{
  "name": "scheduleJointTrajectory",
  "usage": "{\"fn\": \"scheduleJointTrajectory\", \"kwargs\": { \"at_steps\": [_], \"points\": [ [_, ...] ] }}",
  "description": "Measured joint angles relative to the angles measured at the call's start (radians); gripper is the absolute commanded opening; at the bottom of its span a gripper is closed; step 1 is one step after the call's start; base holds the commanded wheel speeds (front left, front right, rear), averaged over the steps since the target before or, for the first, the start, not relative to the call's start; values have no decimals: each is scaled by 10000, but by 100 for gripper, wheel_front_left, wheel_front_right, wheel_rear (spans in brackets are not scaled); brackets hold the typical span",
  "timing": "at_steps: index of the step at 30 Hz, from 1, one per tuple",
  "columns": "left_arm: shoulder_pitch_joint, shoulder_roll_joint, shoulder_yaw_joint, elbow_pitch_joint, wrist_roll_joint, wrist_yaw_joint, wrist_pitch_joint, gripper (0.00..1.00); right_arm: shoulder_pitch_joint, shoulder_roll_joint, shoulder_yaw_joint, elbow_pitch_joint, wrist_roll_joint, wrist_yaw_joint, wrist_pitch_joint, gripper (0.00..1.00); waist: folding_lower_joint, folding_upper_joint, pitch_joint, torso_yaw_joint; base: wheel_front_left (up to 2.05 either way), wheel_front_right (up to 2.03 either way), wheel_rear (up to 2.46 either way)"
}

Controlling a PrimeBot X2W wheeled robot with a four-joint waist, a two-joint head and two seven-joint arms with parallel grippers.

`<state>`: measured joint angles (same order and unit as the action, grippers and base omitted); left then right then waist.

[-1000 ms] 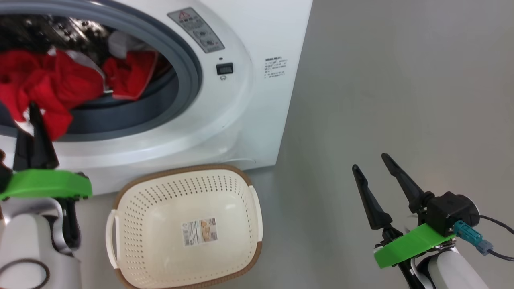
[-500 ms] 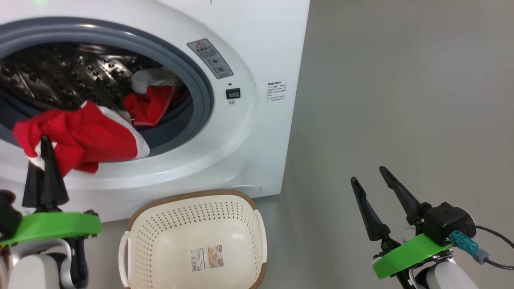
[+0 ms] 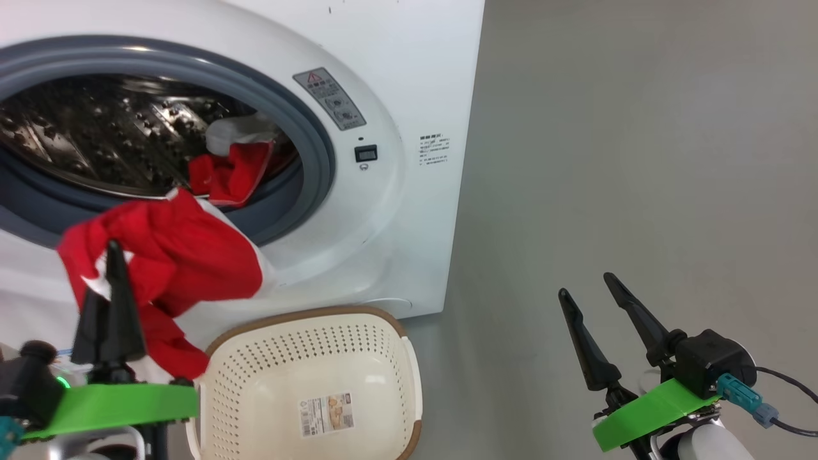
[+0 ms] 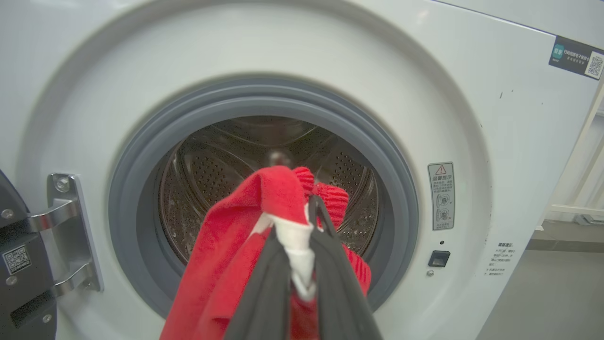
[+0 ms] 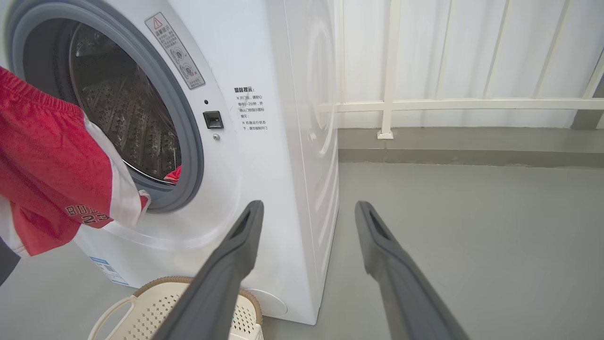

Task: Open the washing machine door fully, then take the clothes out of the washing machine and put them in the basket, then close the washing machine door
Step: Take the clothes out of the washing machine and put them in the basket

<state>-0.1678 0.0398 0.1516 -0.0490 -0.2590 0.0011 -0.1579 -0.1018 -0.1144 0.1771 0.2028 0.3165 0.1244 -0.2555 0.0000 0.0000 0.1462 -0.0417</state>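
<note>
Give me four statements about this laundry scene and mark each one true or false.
The left tool is shut on a soft red-and-white garment hanging in front of the big white front-loading washing machine. True.
The cream perforated plastic basket holds clothes. False: it holds only its paper label.
The right tool grips the basket's rim. False: it is open, holding nothing, apart from the basket.
A second red garment lies inside the washing machine. True.
</note>
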Motion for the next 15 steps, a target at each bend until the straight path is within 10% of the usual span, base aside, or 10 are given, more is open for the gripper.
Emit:
{"fn": "scheduleJointTrajectory", "kwargs": {
  "at_steps": [15],
  "points": [
    [-384,-8,-890,3973,-1091,238,-393,0,-503,6,40,-134,2,0,0,100,0,0,1213,-165,0,0,0]
  ]
}}
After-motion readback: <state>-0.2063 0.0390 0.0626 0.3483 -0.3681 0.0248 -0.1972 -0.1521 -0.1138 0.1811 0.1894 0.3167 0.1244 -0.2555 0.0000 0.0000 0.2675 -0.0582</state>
